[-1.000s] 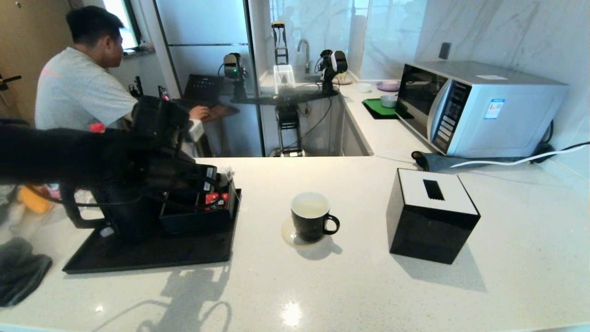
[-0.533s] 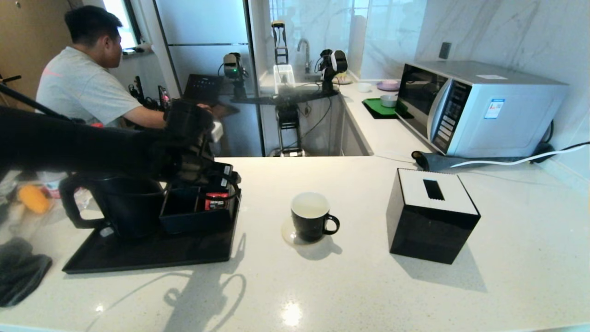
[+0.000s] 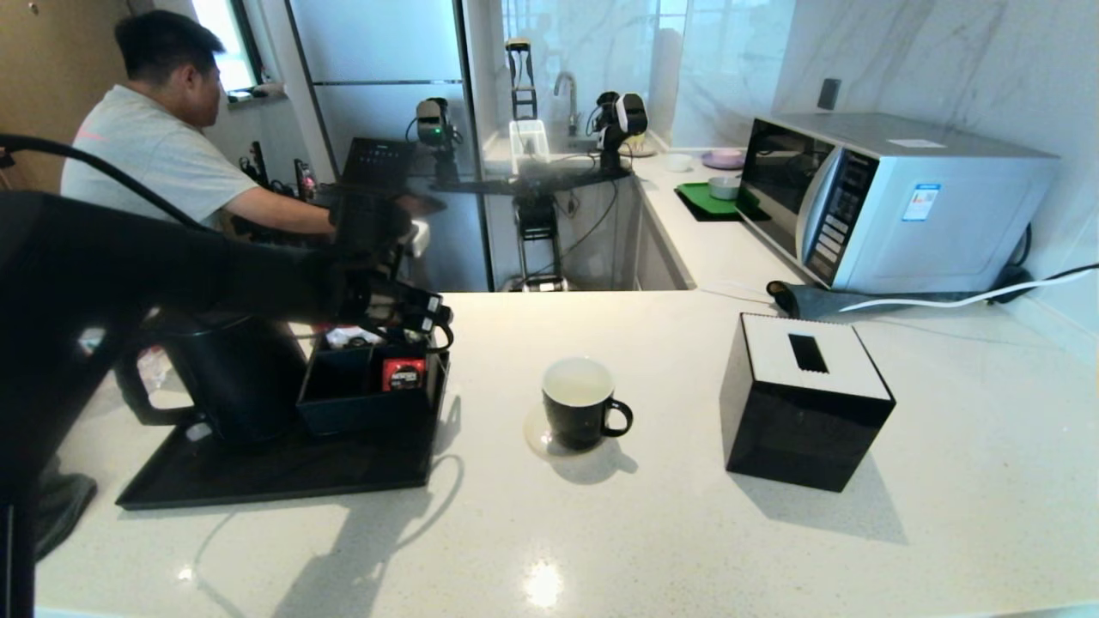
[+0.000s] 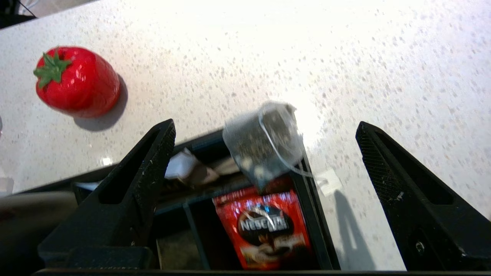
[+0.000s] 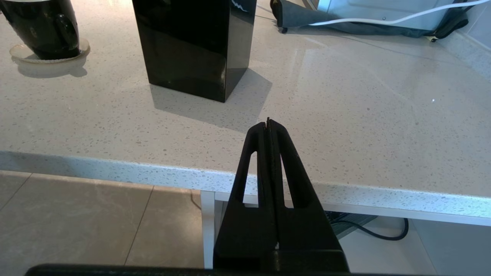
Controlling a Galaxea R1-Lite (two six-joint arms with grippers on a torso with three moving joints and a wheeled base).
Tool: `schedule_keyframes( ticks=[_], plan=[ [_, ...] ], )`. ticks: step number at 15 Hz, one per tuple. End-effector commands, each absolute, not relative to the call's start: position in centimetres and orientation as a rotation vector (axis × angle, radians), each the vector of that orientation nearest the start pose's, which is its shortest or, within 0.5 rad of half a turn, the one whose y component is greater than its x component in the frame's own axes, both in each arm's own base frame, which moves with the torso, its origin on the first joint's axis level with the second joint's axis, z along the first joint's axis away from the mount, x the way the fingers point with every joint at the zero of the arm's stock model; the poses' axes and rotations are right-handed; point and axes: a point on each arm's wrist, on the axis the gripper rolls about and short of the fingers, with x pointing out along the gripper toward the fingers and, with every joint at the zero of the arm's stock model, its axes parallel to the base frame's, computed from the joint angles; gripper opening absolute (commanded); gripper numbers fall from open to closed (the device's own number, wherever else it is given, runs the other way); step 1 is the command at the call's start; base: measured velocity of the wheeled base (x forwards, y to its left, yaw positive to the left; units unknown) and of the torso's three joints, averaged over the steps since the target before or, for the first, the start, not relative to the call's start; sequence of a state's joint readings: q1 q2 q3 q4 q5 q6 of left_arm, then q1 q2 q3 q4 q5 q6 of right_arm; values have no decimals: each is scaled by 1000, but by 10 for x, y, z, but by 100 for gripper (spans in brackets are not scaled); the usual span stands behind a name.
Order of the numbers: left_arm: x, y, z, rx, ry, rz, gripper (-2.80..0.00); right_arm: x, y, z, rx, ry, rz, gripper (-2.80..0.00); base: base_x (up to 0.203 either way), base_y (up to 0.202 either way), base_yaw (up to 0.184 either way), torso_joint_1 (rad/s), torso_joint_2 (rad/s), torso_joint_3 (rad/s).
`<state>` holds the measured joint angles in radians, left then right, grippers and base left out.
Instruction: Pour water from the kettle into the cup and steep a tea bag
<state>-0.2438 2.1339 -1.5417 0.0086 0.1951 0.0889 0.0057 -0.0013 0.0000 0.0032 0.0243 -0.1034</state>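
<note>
The tall black kettle [image 3: 225, 369] stands on a black tray [image 3: 258, 476] at the left. My left gripper [image 3: 410, 319] hovers over the compartment box [image 3: 365, 395] beside it, open and empty. In the left wrist view the left gripper [image 4: 265, 123] has its jaws spread wide. The greyish tea bag [image 4: 264, 142] lies between them on the box's far corner. Its string runs to a white tag [image 4: 327, 182] on the counter. The black cup [image 3: 579, 403], white inside, sits on a coaster mid-counter. My right gripper [image 5: 268, 123] is shut and parked at the counter's front edge.
A red-labelled sachet [image 4: 264, 226] stands in the box. A red strawberry-shaped object [image 4: 76, 86] sits on the counter beyond it. A black tissue box [image 3: 803, 399] stands right of the cup. A microwave [image 3: 893, 202] is at the back right, and a person [image 3: 154, 146] at the back left.
My left arm has moved off the kettle and swung right, over the compartment box, with its jaws spreading a little wider. The right arm has not moved.
</note>
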Motion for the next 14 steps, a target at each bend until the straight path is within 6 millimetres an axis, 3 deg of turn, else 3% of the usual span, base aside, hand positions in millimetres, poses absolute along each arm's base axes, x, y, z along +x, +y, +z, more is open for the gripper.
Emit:
schedule_keyframes(
  ticks=[1, 14],
  plan=[
    [434, -102, 148, 232, 592, -70, 0, -23, 0, 75, -104, 2, 32, -280, 0, 0, 0, 0, 0, 0],
    [461, -106, 133, 299, 554, -83, 0, -23, 0, 75, -104, 1, 32, -280, 0, 0, 0, 0, 0, 0]
  ],
)
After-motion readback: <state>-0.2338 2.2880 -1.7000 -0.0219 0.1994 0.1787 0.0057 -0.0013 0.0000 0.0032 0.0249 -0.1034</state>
